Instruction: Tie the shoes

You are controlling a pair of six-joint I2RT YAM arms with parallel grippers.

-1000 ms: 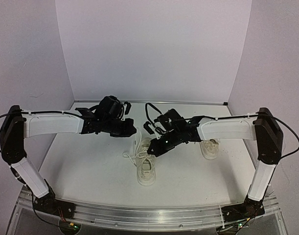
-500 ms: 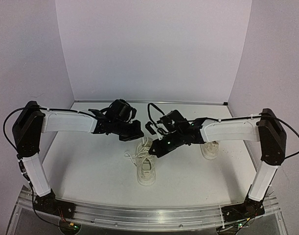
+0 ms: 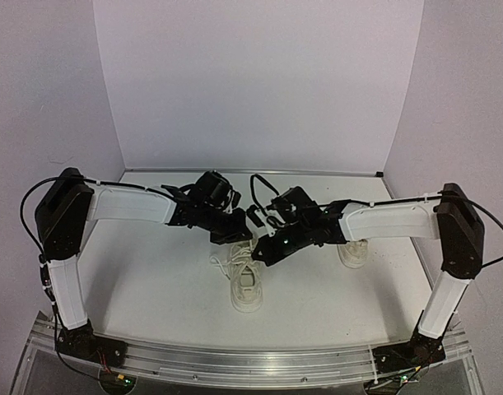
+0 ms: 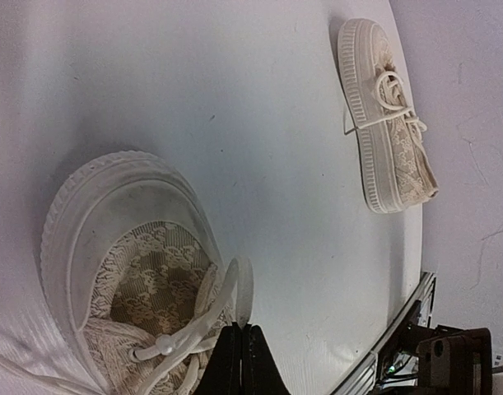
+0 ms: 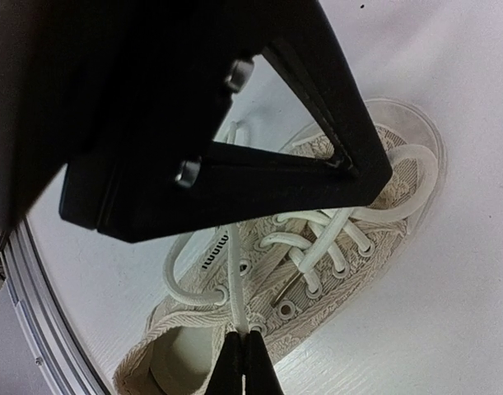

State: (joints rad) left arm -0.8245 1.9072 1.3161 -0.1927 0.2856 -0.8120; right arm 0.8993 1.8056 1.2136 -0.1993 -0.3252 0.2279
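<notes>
Left gripper (image 4: 239,362) and right gripper (image 5: 244,355) clamp laces (image 5: 236,303) of middle shoe (image 3: 245,290). Likely knotting; next, pull outward, 9 and 3 o'clock.

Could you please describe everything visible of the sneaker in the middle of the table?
The middle sneaker is cream-white, with a lace-patterned fabric upper, ribbed pale rubber toe cap and metal-looking eyelets. It stands upright on the white table. Its thin white laces are untied; the left gripper and right gripper each pinch a strand in shut jaws.
</notes>
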